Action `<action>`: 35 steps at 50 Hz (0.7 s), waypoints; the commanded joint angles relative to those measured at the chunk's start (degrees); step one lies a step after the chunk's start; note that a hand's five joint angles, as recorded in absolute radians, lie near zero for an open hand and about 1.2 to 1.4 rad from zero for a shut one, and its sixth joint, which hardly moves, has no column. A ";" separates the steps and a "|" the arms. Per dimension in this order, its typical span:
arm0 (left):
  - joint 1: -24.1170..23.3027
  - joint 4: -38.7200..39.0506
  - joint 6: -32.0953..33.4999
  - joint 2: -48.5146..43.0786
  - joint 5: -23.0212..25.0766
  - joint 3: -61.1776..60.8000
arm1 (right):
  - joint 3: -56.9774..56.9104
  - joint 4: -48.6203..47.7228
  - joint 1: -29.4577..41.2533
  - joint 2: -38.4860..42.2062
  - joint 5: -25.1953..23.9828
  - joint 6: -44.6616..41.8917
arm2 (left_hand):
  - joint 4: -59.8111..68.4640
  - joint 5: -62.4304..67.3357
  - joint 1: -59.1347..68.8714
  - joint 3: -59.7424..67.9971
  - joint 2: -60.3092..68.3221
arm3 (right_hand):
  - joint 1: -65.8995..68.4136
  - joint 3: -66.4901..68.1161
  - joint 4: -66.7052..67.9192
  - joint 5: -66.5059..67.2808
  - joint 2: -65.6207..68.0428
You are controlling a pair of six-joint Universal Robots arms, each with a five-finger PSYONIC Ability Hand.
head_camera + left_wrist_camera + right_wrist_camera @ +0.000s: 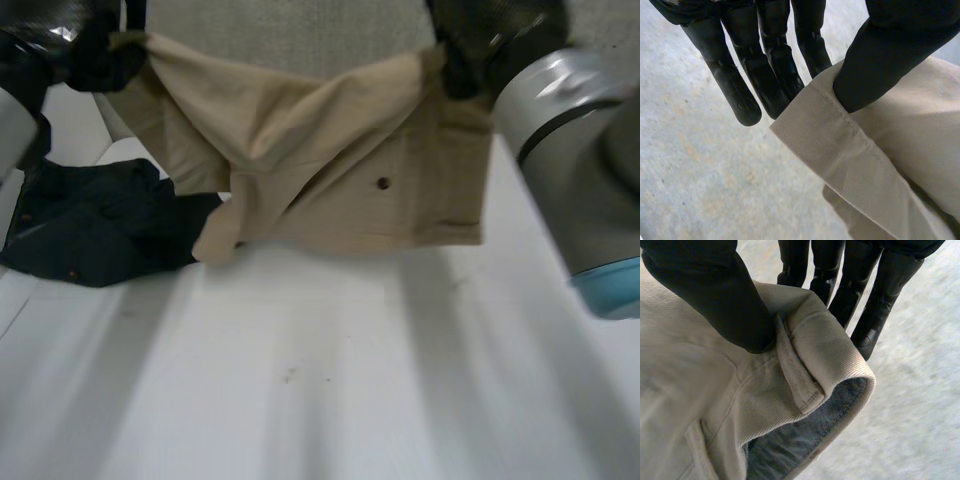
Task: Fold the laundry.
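Two hands hold the beige garment point(340, 170) up, spread over the tabletop point(320, 380).
Left hand point(890, 60) pinches a hem corner and right hand point(715, 295) pinches the waistband, each with thumb against straight fingers. Best to level both pinches and pull taut before lowering. There is open room in front, but a dark garment point(90, 225) crowds the left side.

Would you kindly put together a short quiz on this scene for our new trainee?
1. True or false: the beige trousers lie flat and untouched.
2. Of the left hand and the right hand, which pinches the trousers between thumb and fingers? A: left only. B: right only. C: both.
3. Fill in: the dark blue garment lies on the white table at the robot's ___ side.
Key: 1 false; 2 C; 3 left.
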 commanded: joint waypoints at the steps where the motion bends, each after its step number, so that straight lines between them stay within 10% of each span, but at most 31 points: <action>1: -1.89 -4.33 -5.72 2.29 0.00 -0.75 | -2.45 4.55 -3.80 -4.01 -5.35 0.22 | 11.45 13.77 15.06 11.97 11.75 | 24.21 12.90 12.02 14.32 13.19; 20: -8.31 -2.67 -4.49 -27.33 -3.78 4.17 | -1.93 11.15 -9.08 10.75 -7.03 -0.05 | 11.45 13.77 15.06 11.97 11.75 | 24.21 12.90 12.02 14.32 13.19; 23: -8.40 -1.35 -3.52 -29.97 -4.22 4.78 | -1.84 10.80 -9.52 13.12 -6.94 0.04 | -19.21 -16.89 -15.60 -18.69 -18.91 | 24.21 12.90 12.02 14.32 13.19; 27: -9.01 -1.52 -2.55 -30.59 -5.18 4.87 | -1.67 11.59 -10.92 14.71 -6.59 -0.05 | -57.44 -55.12 -53.82 -56.91 -57.14 | -45.79 -57.10 -57.98 -55.68 -56.81; 35: -12.09 -1.78 -2.20 -23.22 -10.28 0.22 | 0.18 12.21 -14.97 12.70 -7.11 0.48 | -56.66 -54.33 -53.04 -56.13 -56.36 | -45.79 -57.10 -57.98 -55.68 -56.81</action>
